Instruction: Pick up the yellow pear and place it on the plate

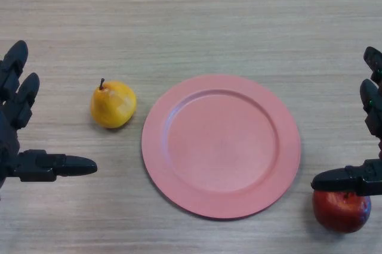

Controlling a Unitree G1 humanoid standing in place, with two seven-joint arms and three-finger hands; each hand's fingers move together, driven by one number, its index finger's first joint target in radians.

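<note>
A yellow pear [113, 104] with a short dark stem stands on the wooden table, just left of a pink plate [179, 164] that has nothing on it. My left hand [18, 108] hovers at the left edge, fingers straight and thumb stretched toward the pear, with a gap between them. At the right edge my right hand [371, 108] is open too, its thumb reaching over a red apple.
A red apple [340, 211] sits at the bottom right, close to the plate's rim and partly under my right thumb. The wooden table [197, 21] stretches away behind the plate.
</note>
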